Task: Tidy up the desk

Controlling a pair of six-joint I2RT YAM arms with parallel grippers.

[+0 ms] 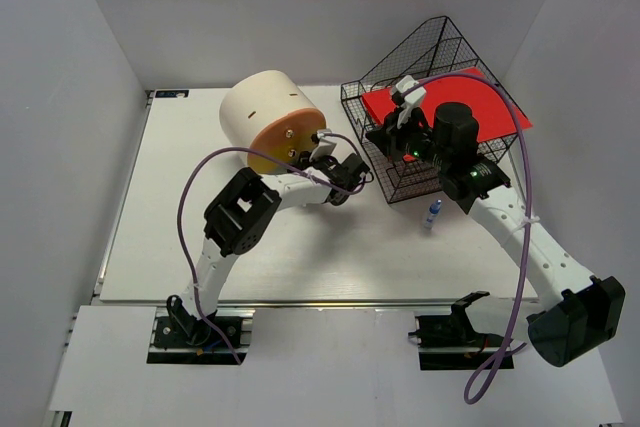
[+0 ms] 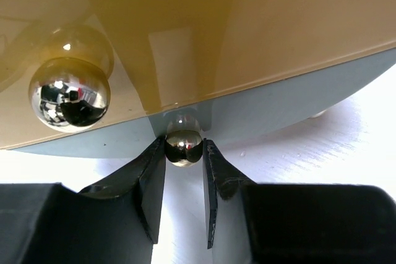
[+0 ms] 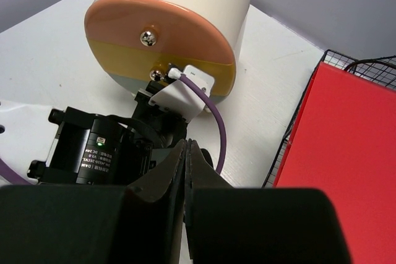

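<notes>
The white desk (image 1: 300,257) carries a cream cylindrical drawer box (image 1: 262,107) lying with its orange front (image 1: 290,142) toward the arms. My left gripper (image 1: 322,152) is at that front. In the left wrist view its fingertips (image 2: 184,146) press both sides of the small chrome lower knob (image 2: 183,142), and a larger upper knob (image 2: 69,94) shows at left. My right gripper (image 1: 376,134) hovers at the near left corner of the black wire rack (image 1: 400,57). Its jaws (image 3: 187,143) are pressed together with nothing between them.
A red folder (image 1: 450,107) lies in the rack, also seen in the right wrist view (image 3: 346,153). A small blue-capped item (image 1: 433,214) stands on the desk in front of the rack. White walls close in the left, back and right.
</notes>
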